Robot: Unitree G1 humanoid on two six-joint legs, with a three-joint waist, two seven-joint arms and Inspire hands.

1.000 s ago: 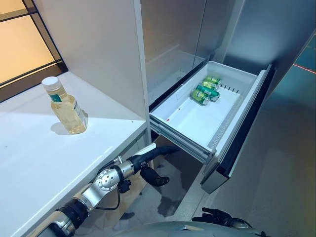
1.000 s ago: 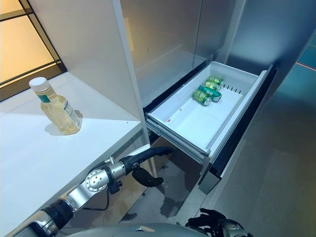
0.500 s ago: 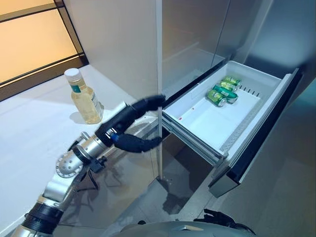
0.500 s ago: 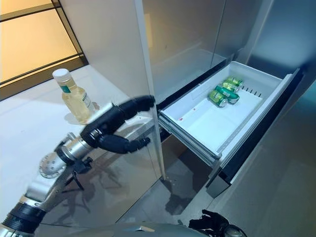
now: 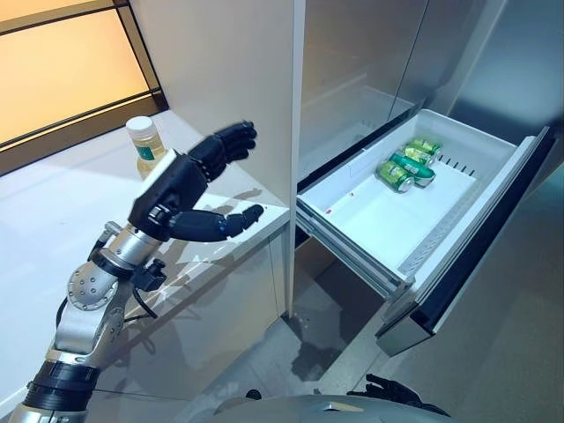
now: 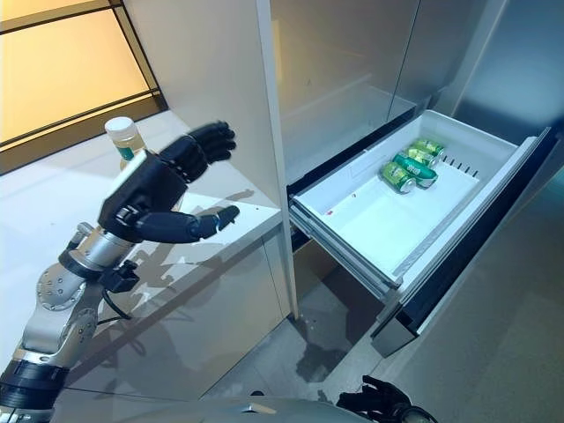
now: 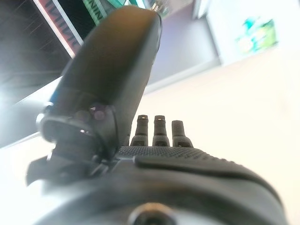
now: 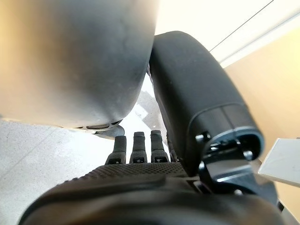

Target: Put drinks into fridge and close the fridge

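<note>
The bottle (image 5: 145, 145) stands upright on the white bench (image 5: 53, 220), ungrasped. The left hand (image 5: 181, 189) has risen from below the bench edge and now hovers just beside it, fingers spread, so a grasp looks imminent. The fridge drawer (image 5: 493, 189) stands open, holding green cans (image 5: 405, 165). The right hand (image 6: 374, 397) hangs low; its fingers look relaxed.

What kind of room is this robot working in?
Probably a kitchen: a fridge drawer stands pulled open with green cans inside, beside a white counter carrying a bottle.
</note>
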